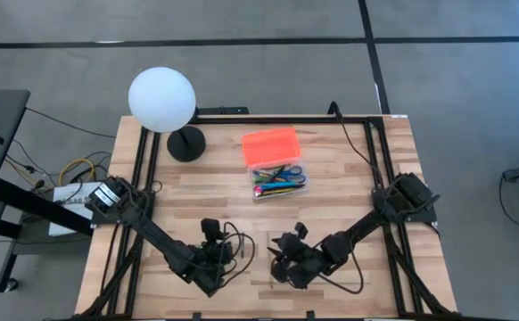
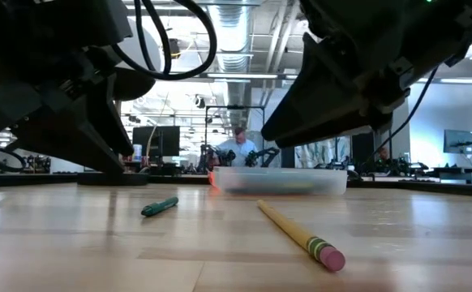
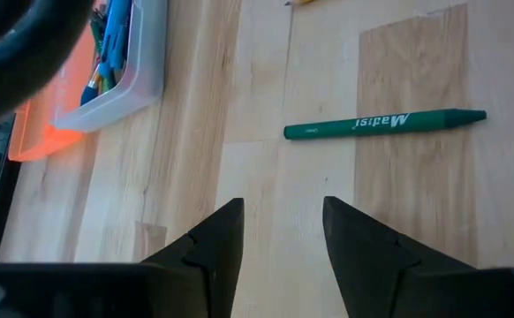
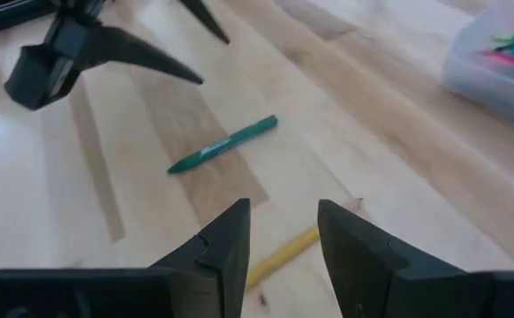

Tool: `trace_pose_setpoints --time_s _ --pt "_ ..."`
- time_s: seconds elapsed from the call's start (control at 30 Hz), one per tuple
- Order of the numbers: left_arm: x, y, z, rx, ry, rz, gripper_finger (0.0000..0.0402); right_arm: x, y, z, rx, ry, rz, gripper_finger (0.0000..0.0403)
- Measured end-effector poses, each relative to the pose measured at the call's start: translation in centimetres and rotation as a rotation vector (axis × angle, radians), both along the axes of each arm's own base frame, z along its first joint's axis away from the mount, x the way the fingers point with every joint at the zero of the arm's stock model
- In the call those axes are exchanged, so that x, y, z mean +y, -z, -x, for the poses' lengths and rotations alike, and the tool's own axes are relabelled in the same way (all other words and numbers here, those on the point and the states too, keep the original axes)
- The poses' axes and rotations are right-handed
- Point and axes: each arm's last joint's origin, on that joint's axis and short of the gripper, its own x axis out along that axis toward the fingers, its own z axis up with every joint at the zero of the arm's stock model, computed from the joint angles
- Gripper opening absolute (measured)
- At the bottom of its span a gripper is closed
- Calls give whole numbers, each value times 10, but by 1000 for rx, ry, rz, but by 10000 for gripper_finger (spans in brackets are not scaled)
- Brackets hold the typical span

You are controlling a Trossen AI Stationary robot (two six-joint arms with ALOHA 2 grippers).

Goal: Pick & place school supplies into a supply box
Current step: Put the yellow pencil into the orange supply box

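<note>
A green pen (image 2: 160,206) and a yellow pencil (image 2: 299,234) with a pink eraser lie flat on the wooden table near its front edge. My left gripper (image 3: 279,234) hovers open just short of the green pen (image 3: 385,123). My right gripper (image 4: 283,237) is open above the yellow pencil (image 4: 281,256), with the green pen (image 4: 223,144) lying beyond it. The clear supply box (image 1: 253,181) stands mid-table holding several coloured pens. Its orange lid (image 1: 271,144) is open on the far side.
A white globe lamp (image 1: 161,100) on a black base (image 1: 186,143) stands at the table's far left. Black frame rails (image 1: 144,169) run along both sides of the table. Bare wood lies between the box and the two grippers. A person sits in the room behind (image 2: 238,146).
</note>
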Motion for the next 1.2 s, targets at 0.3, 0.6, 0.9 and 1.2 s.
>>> trace_pose_setpoints --time_s 0.3,0.6,0.9,1.2 --pt "8 0 -7 -4 -27 1 151 -2 8 8 -3 48 -1 127" --pt "11 0 -13 -5 -32 50 151 1 38 -3 -2 57 4 127" --pt "10 0 -13 3 -25 57 151 -2 44 -10 21 60 -16 127" --pt "10 0 -13 2 -25 63 151 -5 47 -6 65 93 -38 127"
